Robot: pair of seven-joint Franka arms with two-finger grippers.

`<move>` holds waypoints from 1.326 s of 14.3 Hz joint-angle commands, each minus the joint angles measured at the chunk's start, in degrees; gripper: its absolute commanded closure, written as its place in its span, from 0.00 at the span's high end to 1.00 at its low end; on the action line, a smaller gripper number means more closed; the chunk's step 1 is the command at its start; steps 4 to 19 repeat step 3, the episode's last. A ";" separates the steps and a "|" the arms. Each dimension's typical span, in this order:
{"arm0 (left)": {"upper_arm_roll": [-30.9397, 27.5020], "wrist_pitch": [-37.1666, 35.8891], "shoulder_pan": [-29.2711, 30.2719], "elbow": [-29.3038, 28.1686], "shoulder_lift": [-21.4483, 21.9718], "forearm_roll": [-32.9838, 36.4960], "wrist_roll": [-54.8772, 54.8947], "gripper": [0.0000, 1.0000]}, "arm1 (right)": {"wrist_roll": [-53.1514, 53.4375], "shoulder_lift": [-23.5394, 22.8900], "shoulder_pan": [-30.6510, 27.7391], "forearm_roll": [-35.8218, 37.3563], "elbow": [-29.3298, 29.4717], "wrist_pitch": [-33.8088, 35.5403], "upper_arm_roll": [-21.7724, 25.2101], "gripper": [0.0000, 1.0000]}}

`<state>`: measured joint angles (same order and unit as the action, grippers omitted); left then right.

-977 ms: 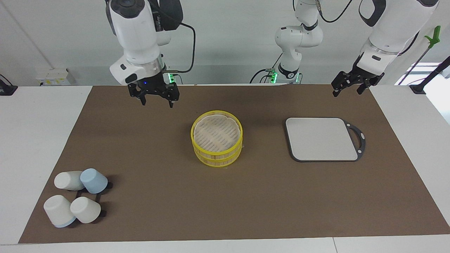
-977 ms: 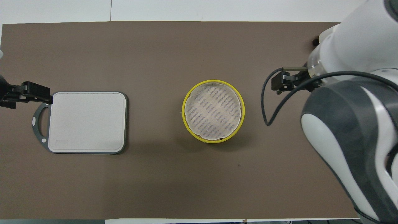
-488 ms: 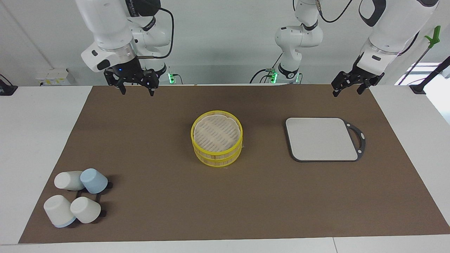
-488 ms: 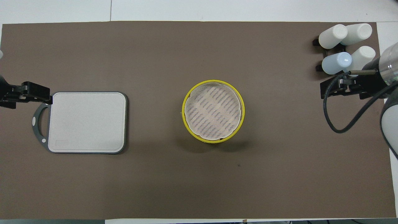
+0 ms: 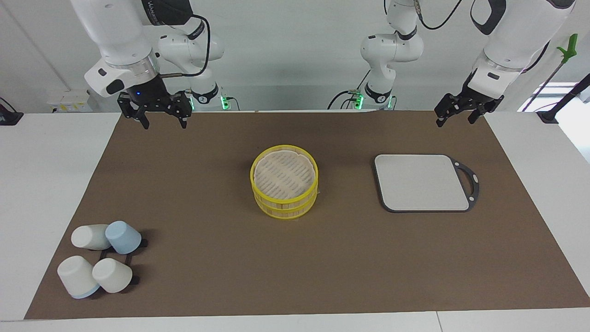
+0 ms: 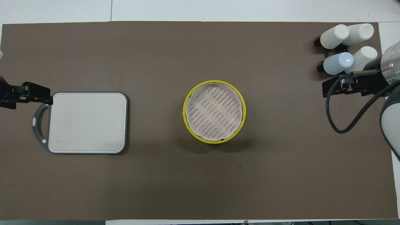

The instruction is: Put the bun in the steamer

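Observation:
The steamer [image 5: 284, 180] stands in the middle of the brown mat, two tiers with yellow rims and its pale slotted top in place; it also shows in the overhead view [image 6: 214, 111]. No bun shows in either view. My right gripper [image 5: 165, 124] hangs open and empty over the mat, toward the right arm's end; it also shows in the overhead view [image 6: 343, 89]. My left gripper [image 5: 454, 122] waits open and empty over the mat at the left arm's end; it also shows in the overhead view [image 6: 31, 93].
A flat grey board with a dark rim [image 5: 421, 182] lies beside the steamer toward the left arm's end; it also shows in the overhead view [image 6: 87, 122]. Several white and blue cups [image 5: 99, 258] lie on a black rack at the right arm's end, farther from the robots.
My right gripper has moved away from the steamer toward the right arm's end of the table, still open and empty. The left arm has not moved.

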<state>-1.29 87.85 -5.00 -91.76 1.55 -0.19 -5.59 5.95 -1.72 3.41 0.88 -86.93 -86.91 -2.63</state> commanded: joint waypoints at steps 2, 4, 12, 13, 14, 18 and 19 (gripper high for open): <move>0.33 -0.13 0.60 1.06 -0.32 -0.78 0.67 1.00 | -1.65 1.11 0.63 -0.79 -1.22 -0.89 1.05 1.00; 0.24 -0.13 0.60 1.06 -0.32 -0.78 0.76 1.00 | -1.65 1.11 0.63 -0.79 -1.22 -0.89 1.05 1.00; 0.24 -0.13 0.60 1.06 -0.32 -0.78 0.76 1.00 | -1.65 1.11 0.63 -0.79 -1.22 -0.89 1.05 1.00; 0.24 -0.13 0.60 1.06 -0.32 -0.78 0.76 1.00 | -1.65 1.11 0.63 -0.79 -1.22 -0.89 1.05 1.00; 0.24 -0.13 0.60 1.06 -0.32 -0.78 0.76 1.00 | -1.65 1.11 0.63 -0.79 -1.22 -0.89 1.05 1.00; 0.24 -0.13 0.60 1.06 -0.32 -0.78 0.76 1.00 | -1.65 1.11 0.63 -0.79 -1.22 -0.89 1.05 1.00; 0.24 -0.13 0.60 1.06 -0.32 -0.78 0.76 1.00 | -1.65 1.11 0.63 -0.79 -1.22 -0.89 1.05 1.00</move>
